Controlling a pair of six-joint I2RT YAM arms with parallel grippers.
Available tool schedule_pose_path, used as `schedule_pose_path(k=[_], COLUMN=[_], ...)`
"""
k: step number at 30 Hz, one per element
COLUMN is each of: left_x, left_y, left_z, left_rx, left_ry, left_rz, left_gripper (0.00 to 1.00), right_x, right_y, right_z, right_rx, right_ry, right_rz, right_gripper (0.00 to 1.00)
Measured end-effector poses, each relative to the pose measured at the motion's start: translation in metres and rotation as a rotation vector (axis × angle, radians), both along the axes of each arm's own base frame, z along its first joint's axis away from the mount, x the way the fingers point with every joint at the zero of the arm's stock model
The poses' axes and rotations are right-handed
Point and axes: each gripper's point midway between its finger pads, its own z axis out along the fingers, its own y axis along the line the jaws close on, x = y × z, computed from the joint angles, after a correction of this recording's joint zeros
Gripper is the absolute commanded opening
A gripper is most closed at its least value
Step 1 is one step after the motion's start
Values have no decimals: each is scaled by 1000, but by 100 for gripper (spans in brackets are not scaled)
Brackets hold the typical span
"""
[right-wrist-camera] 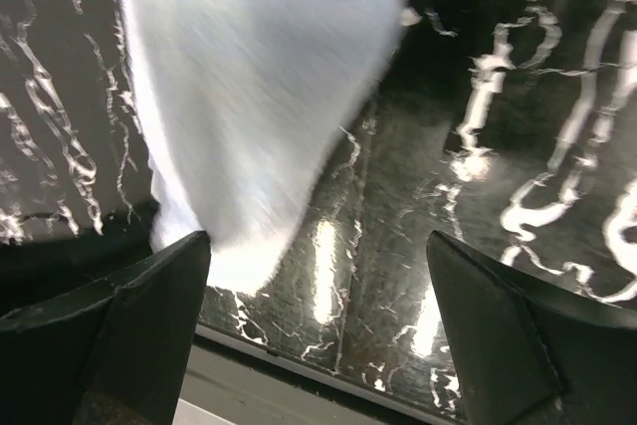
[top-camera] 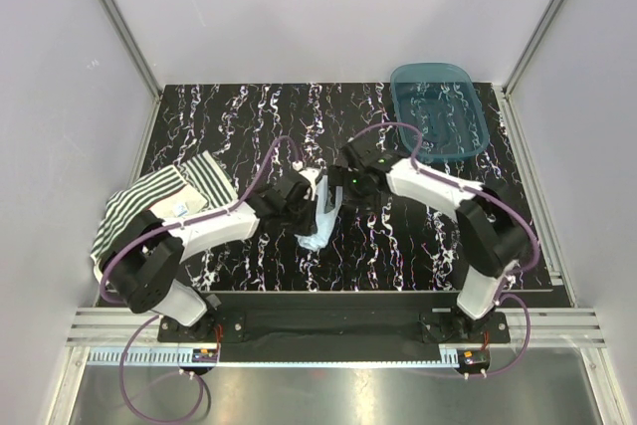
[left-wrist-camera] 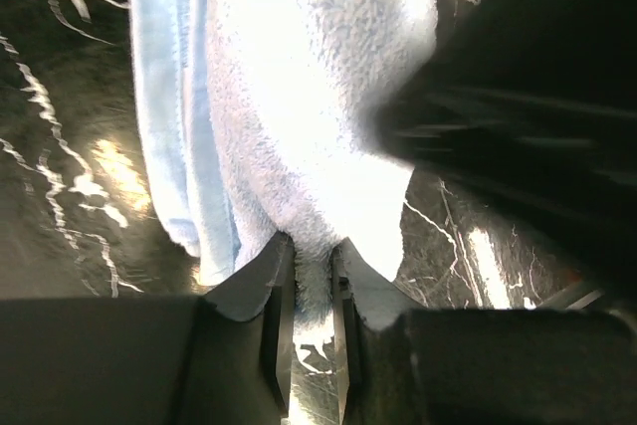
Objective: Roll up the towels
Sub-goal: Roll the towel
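We see the top external view from high above and behind the arms. It looks down on the whole marbled table point(top-camera: 239, 116), whose near edge lies well above the bottom of the frame. Our left wrist view sits very close, looking past the left gripper point(left-wrist-camera: 312, 256) at lower centre onto the light blue towel point(left-wrist-camera: 299, 97). Our right wrist view, equally close, looks out between the fingers of the right gripper point(right-wrist-camera: 318, 241) at the lower corners. All three share that towel, which lies at centre in the top view.
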Motion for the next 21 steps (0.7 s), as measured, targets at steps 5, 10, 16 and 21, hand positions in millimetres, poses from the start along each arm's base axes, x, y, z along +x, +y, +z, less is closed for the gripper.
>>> schedule_pose_path(k=[5, 10, 16, 21], left_x=[8, 11, 18, 22], left_y=[4, -4, 1, 7], left_z=[-1, -1, 8, 15], left_rx=[-48, -151, -295, -400], left_ry=[40, 116, 207, 270], left_rz=[15, 8, 42, 72], left_gripper=[16, 15, 16, 16], right_x=[-3, -6, -10, -3], right_y=[-20, -8, 11, 22], right_z=[22, 27, 16, 13], right_rx=[140, 279, 411, 476], right_ry=[-70, -110, -122, -162], right_rz=[-38, -1, 44, 63], right_gripper=[100, 100, 100, 99])
